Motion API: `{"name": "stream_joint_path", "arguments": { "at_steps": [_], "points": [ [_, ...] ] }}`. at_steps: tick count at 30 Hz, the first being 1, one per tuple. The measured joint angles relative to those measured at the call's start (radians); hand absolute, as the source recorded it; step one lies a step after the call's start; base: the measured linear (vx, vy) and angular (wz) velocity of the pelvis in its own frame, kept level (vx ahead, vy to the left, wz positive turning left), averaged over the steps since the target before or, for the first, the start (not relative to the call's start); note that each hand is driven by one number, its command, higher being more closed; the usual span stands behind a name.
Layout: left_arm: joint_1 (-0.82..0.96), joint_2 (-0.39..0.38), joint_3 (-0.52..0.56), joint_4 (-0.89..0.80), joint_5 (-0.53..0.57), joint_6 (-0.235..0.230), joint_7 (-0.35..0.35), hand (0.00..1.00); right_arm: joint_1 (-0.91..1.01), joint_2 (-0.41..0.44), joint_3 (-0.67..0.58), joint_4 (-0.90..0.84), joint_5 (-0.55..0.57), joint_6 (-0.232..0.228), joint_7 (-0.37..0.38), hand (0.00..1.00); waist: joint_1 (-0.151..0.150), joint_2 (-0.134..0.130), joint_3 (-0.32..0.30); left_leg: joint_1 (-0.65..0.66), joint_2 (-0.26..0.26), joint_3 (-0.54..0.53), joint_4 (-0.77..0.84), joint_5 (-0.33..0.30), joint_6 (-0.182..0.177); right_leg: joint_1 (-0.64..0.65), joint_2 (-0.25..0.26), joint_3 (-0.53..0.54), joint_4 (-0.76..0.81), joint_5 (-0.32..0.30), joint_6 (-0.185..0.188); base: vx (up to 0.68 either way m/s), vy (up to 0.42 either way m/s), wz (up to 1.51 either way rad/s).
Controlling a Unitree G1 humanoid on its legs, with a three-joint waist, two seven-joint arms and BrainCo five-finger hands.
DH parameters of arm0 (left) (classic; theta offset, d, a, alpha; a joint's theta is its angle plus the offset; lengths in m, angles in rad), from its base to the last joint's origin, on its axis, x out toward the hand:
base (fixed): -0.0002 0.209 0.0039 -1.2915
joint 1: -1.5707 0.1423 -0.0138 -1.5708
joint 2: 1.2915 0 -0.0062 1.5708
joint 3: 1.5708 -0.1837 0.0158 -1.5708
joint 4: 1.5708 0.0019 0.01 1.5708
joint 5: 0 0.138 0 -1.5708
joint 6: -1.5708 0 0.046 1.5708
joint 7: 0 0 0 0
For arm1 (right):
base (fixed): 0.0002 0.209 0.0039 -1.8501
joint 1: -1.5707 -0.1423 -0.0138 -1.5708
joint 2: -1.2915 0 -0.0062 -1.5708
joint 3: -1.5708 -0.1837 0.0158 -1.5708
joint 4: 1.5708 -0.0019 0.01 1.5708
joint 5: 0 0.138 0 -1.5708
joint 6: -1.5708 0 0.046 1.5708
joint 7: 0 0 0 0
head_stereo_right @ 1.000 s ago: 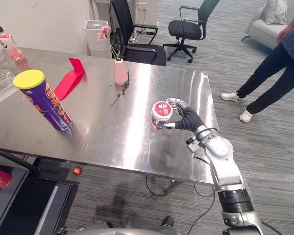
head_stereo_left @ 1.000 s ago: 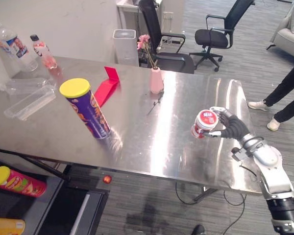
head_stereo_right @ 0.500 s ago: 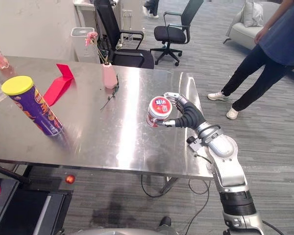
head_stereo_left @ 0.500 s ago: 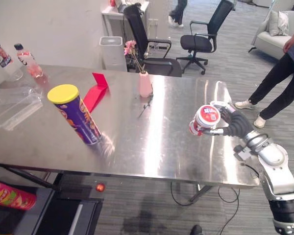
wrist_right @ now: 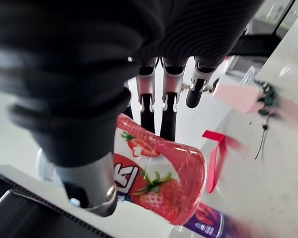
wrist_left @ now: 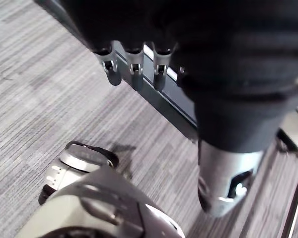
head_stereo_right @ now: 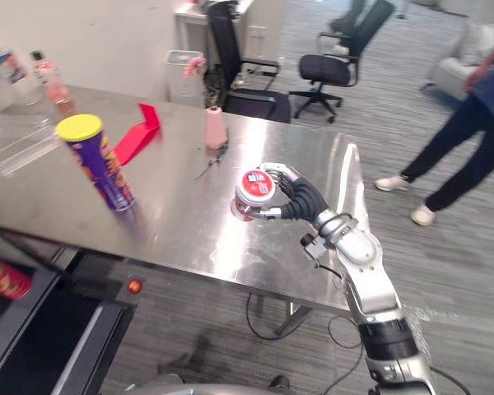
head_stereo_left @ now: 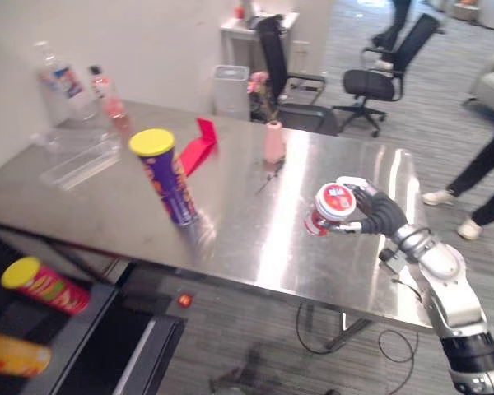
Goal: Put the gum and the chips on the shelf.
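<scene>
My right hand (head_stereo_left: 380,216) is shut on the gum (head_stereo_left: 328,207), a red-and-white tub with strawberry print, and holds it tilted just above the right part of the steel table (head_stereo_left: 247,239). The right wrist view shows fingers and thumb curled round the gum (wrist_right: 159,178). The chips (head_stereo_left: 169,179), a purple can with a yellow lid, stand upright on the table's left half, well apart from that hand. Low at the left is the black shelf (head_stereo_left: 90,325). My left hand (wrist_left: 223,163) hangs over the carpet with relaxed fingers (wrist_left: 111,72), holding nothing.
A pink vase with a flower (head_stereo_left: 272,141) and a red folded card (head_stereo_left: 196,146) stand behind the chips. Bottles (head_stereo_left: 107,92) and a clear plastic tray (head_stereo_left: 78,156) occupy the far left. A red can (head_stereo_left: 43,285) stands on the shelf. A person (head_stereo_right: 469,123) stands at right.
The camera has shifted, bringing the shelf more into view. My right hand keeps hold of the gum and has carried it leftward, nearer the vase.
</scene>
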Motion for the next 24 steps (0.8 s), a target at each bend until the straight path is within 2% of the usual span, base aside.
{"name": "stream_joint_path", "arguments": {
  "at_steps": [2,3,4,5,6,7,9,10,11,16,19,20,22,24],
  "points": [
    [0.012,-0.006,-0.005,-0.001,-0.06,-0.008,0.009,0.0,-0.019,0.004,-0.016,0.058,-0.002,0.0,-0.016,1.0,0.003,0.007,0.007,-0.057,-0.004,0.178,0.06,0.09,0.086,0.027,-0.016,-0.05,0.009,-0.044,-0.018,-0.11,-0.038,1.43],
    [0.016,-0.008,-0.005,-0.002,-0.06,-0.011,0.009,0.0,-0.017,0.003,-0.021,0.062,-0.002,0.0,-0.02,1.0,-0.005,0.007,0.007,-0.058,-0.01,0.21,0.03,0.126,0.101,0.036,-0.018,-0.063,0.008,-0.054,-0.03,-0.13,-0.027,1.77],
    [0.018,-0.008,0.003,0.003,-0.057,-0.017,0.007,0.0,-0.006,-0.001,-0.041,0.06,-0.002,0.0,-0.021,1.0,-0.02,-0.004,0.008,-0.027,-0.039,0.266,-0.067,0.175,0.121,0.048,-0.039,-0.136,-0.002,-0.058,-0.038,-0.16,0.034,1.7],
    [0.016,-0.022,0.019,0.019,-0.052,-0.014,0.006,0.0,0.017,-0.003,-0.076,0.054,-0.002,-0.001,-0.028,1.0,-0.017,0.008,0.01,-0.017,0.005,0.432,0.056,0.079,0.148,0.06,-0.048,-0.212,0.017,-0.069,-0.041,-0.14,0.046,1.57],
    [0.021,-0.025,0.022,0.023,-0.043,-0.01,0.006,0.0,0.038,-0.004,-0.088,0.045,-0.002,-0.001,-0.038,1.0,-0.018,0.009,0.01,-0.004,0.026,0.496,0.118,0.039,0.155,0.065,-0.057,-0.237,0.031,-0.076,-0.04,-0.09,0.071,1.63],
    [0.04,-0.03,0.037,0.04,-0.024,-0.004,0.007,0.0,0.084,-0.016,-0.108,0.022,-0.002,0.0,-0.053,1.0,-0.034,0.008,0.01,0.062,0.05,0.593,0.188,0.001,0.14,0.089,-0.087,-0.308,0.053,-0.084,-0.039,-0.03,0.045,1.31],
    [0.046,-0.028,0.036,0.05,-0.016,0.002,0.01,0.0,0.117,-0.033,-0.124,-0.003,-0.002,0.001,-0.057,1.0,-0.058,0.016,0.004,0.103,0.067,0.614,0.176,0.02,0.136,0.095,-0.094,-0.357,0.063,-0.084,-0.039,-0.06,0.089,1.18],
    [0.049,-0.036,0.035,0.056,-0.001,0.006,0.01,0.0,0.136,-0.05,-0.144,-0.017,-0.002,0.001,-0.059,1.0,-0.07,0.034,-0.007,0.119,0.063,0.6,0.107,0.04,0.096,0.079,-0.097,-0.391,0.083,-0.084,-0.039,-0.1,0.206,0.9],
    [0.049,-0.031,0.033,0.06,0.013,0.006,0.006,0.0,0.143,-0.052,-0.158,-0.021,-0.002,0.007,-0.063,1.0,-0.07,0.046,-0.017,0.114,0.038,0.604,0.05,0.04,0.095,0.059,-0.103,-0.399,0.097,-0.079,-0.034,-0.1,0.229,0.7],
    [0.048,-0.001,0.016,0.09,0.013,0.0,-0.007,0.0,0.204,-0.019,-0.197,-0.037,-0.002,0.021,-0.06,1.0,-0.073,0.015,-0.039,0.106,-0.024,0.518,-0.167,0.082,0.058,0.03,-0.104,-0.469,0.138,-0.055,-0.018,-0.11,0.19,0.55],
    [0.049,0.005,-0.014,0.093,0.014,-0.019,-0.012,0.0,0.241,-0.012,-0.227,-0.035,-0.004,0.021,-0.066,1.0,-0.083,0.014,-0.041,0.119,-0.06,0.483,-0.261,0.127,0.069,0.029,-0.154,-0.487,0.229,-0.058,-0.022,-0.08,0.147,0.71],
    [0.049,0.006,-0.023,0.097,0.014,-0.031,-0.015,0.0,0.25,-0.009,-0.237,-0.03,-0.015,0.02,-0.079,1.0,-0.082,0.016,-0.039,0.118,-0.076,0.473,-0.273,0.131,0.075,0.027,-0.191,-0.489,0.287,-0.063,-0.029,-0.1,0.176,0.77],
    [0.05,0.012,-0.037,0.099,0.014,-0.042,-0.019,0.0,0.264,-0.002,-0.245,-0.03,-0.043,0.017,-0.093,1.0,-0.081,0.013,-0.037,0.109,-0.105,0.436,-0.275,0.126,0.089,0.028,-0.25,-0.488,0.373,-0.063,-0.029,-0.1,0.165,0.7],
    [0.051,0.025,-0.052,0.088,0.014,-0.048,-0.028,0.0,0.275,0.002,-0.248,-0.031,-0.048,-0.003,-0.09,1.0,-0.072,0.007,-0.026,0.102,-0.146,0.383,-0.279,0.096,0.128,0.024,-0.315,-0.441,0.445,-0.056,-0.039,-0.07,0.178,0.68]
  ]
}}
